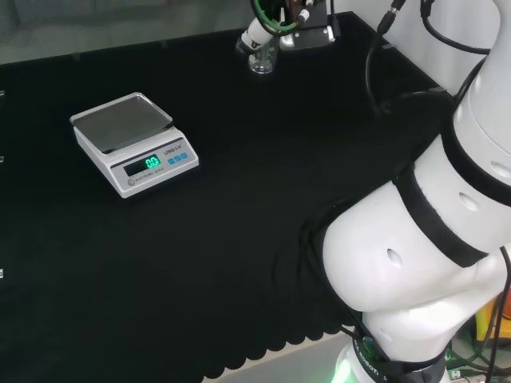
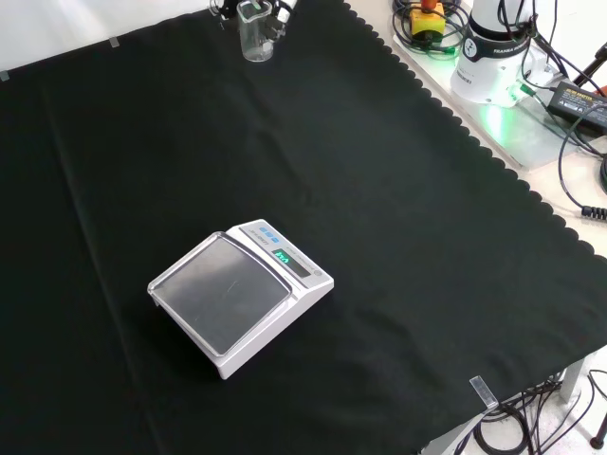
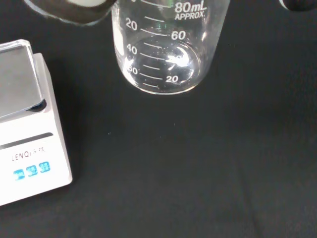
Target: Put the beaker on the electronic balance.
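At the far edge of the black cloth (image 1: 239,239) in the head view, 1 clear glass beaker (image 1: 263,59) is upright with the hand at its rim; whether the fingers close on the glass or merely sit beside it cannot be told. In the front view the beaker (image 2: 256,36) appears at the top of the cloth (image 2: 398,237), the hand against it. The wrist view shows the beaker (image 3: 163,54) with printed graduations and nothing visible inside. The electronic balance (image 1: 132,144), white with a grey weighing pan and a lit green display, sits well apart from the beaker: to the left in the head view, near the cloth's middle in the front view (image 2: 242,296). Its pan is bare.
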Controlling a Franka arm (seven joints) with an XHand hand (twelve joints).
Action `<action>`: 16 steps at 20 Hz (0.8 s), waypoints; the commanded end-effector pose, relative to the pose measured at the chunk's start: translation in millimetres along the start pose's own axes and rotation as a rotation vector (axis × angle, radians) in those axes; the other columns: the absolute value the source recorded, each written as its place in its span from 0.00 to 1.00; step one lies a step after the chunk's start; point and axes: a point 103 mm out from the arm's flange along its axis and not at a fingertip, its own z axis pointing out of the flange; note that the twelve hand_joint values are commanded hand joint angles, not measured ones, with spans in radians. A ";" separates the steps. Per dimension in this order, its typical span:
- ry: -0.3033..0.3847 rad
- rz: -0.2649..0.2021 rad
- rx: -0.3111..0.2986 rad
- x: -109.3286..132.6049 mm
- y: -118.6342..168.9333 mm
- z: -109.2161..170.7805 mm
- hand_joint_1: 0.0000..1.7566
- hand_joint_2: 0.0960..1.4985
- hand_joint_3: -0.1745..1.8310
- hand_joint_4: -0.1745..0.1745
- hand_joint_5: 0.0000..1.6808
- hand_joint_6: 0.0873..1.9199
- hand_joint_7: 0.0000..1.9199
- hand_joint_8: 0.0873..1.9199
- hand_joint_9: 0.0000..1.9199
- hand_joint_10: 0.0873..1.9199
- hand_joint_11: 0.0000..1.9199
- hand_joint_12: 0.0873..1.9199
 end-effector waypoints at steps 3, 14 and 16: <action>-0.099 -0.107 0.014 47.1 35.5 4.6 0.68 0.66 0.06 0.20 0.76 0.23 0.88 0.01 0.94 0.00 0.80 0.33; -0.108 -0.125 0.014 112.7 97.3 14.8 0.68 0.69 0.00 0.21 0.78 0.21 0.89 0.00 0.94 0.00 0.80 0.34; -0.075 -0.113 0.028 130.4 108.2 17.4 0.68 0.69 0.00 0.21 0.78 0.22 0.89 0.00 0.94 0.00 0.80 0.34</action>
